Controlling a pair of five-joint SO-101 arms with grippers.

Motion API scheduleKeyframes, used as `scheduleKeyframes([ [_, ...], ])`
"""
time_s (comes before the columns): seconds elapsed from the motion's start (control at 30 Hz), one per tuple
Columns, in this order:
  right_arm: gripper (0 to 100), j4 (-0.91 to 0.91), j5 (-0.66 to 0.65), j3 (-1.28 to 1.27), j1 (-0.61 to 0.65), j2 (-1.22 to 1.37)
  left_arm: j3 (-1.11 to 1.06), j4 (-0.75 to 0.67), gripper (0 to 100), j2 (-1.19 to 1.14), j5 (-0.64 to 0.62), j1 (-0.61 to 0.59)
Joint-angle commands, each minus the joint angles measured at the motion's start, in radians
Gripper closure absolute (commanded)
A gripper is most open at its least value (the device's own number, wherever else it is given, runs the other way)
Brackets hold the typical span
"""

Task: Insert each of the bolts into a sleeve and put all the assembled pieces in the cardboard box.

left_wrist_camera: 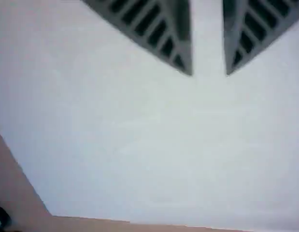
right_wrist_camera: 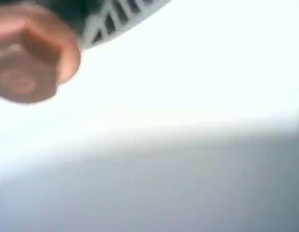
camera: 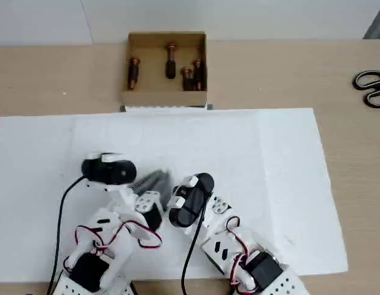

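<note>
The cardboard box [camera: 124, 67] stands at the back of the table and holds several copper bolts in dark sleeves [camera: 170, 60]. Both arms are low at the front, over the white sheet [camera: 251, 166]. My left gripper [left_wrist_camera: 208, 72] is open above bare paper, with nothing between its grey ribbed fingers [left_wrist_camera: 159, 29]. These fingers [camera: 151, 180] point toward the other arm's wrist. In the right wrist view a copper bolt head [right_wrist_camera: 28, 63] sits very close, against a grey finger [right_wrist_camera: 115, 19]. My right gripper looks shut on that bolt. From above, its wrist [camera: 190, 200] covers the fingers.
A pair of scissors [camera: 371, 88] lies at the far right edge of the wooden table [camera: 54, 74]. The white sheet stretches between the arms and the box. Cables [camera: 61, 209] trail from both arms at the front.
</note>
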State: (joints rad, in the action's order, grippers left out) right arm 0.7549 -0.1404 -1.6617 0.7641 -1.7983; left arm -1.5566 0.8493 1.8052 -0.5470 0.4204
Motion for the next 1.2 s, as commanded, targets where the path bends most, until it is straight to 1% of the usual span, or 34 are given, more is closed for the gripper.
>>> scheduleKeyframes([
  [0.0, 99.6, -0.021, 0.005, 0.038, 0.004, -0.013, 0.045, -0.003, 99, 0.011, 0.037, -0.058],
  [0.13, 99.6, -0.021, 0.008, 0.038, -0.024, -0.013, 0.027, -0.003, 99, 0.009, 0.06, -0.13],
  [0.2, 99.6, -0.021, 0.006, 0.038, -0.073, -0.015, 0.001, -0.003, 99, 0.009, 0.081, -0.176],
  [0.33, 99.6, -0.021, 0.006, 0.048, -0.193, -0.015, -0.051, -0.005, 99, 0.009, 0.181, -0.284],
  [0.43, 99.6, -0.021, 0.012, 0.066, -0.274, -0.015, -0.079, -0.005, 99, 0.009, 0.206, -0.338],
  [0.53, 99.6, -0.021, 0.015, 0.068, -0.335, -0.015, -0.122, 0.0, 99, 0.009, 0.221, -0.339],
  [0.67, 99.6, -0.008, 0.077, 0.066, -0.421, -0.013, -0.127, 0.018, 99, 0.006, 0.29, -0.344],
  [0.73, 99.6, 0.01, 0.104, 0.063, -0.447, -0.015, -0.127, 0.031, 99, 0.008, 0.298, -0.341],
  [0.97, 99.6, 0.038, 0.195, 0.071, -0.49, -0.013, -0.127, 0.034, 99, 0.008, 0.296, -0.344],
  [1.17, 99.7, 0.042, 0.198, 0.222, -0.495, -0.004, -0.127, 0.037, 99, 0.008, 0.295, -0.344],
])
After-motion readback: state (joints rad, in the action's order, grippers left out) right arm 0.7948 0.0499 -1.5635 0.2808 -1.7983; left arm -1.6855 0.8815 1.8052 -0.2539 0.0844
